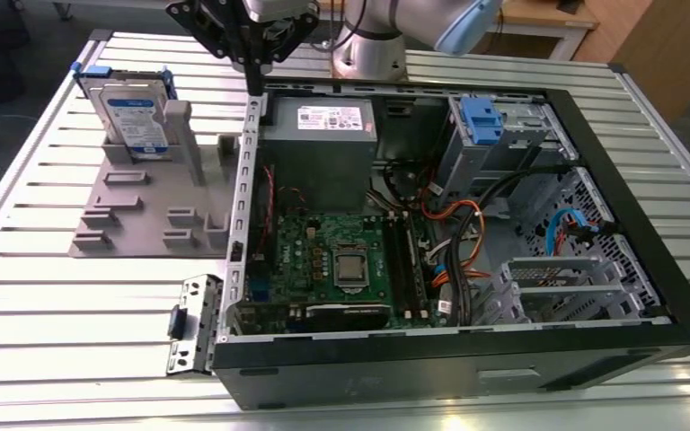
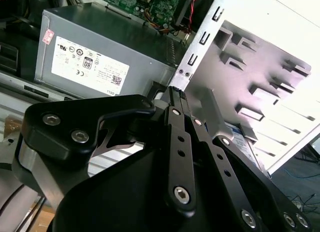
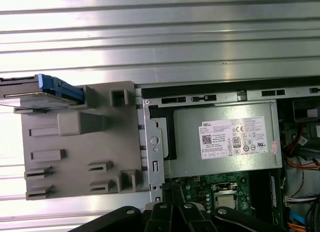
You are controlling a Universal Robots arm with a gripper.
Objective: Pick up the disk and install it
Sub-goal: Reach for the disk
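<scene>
Here, in the exterior view, my gripper [image 1: 252,87] hangs at the top centre of the frame, over the wall of the open computer case [image 1: 640,235] that faces the grey holder [image 1: 141,211]. Its fingers are pressed together and hold nothing. The disk [image 1: 130,114] stands upright in that holder at upper left, well apart from the gripper. In the second wrist view, the closed fingers [image 2: 179,142] point toward the case wall beside the grey power supply [image 2: 100,52]. In the first wrist view, the disk [image 3: 47,95] shows edge-on in the holder, beside the case.
</scene>
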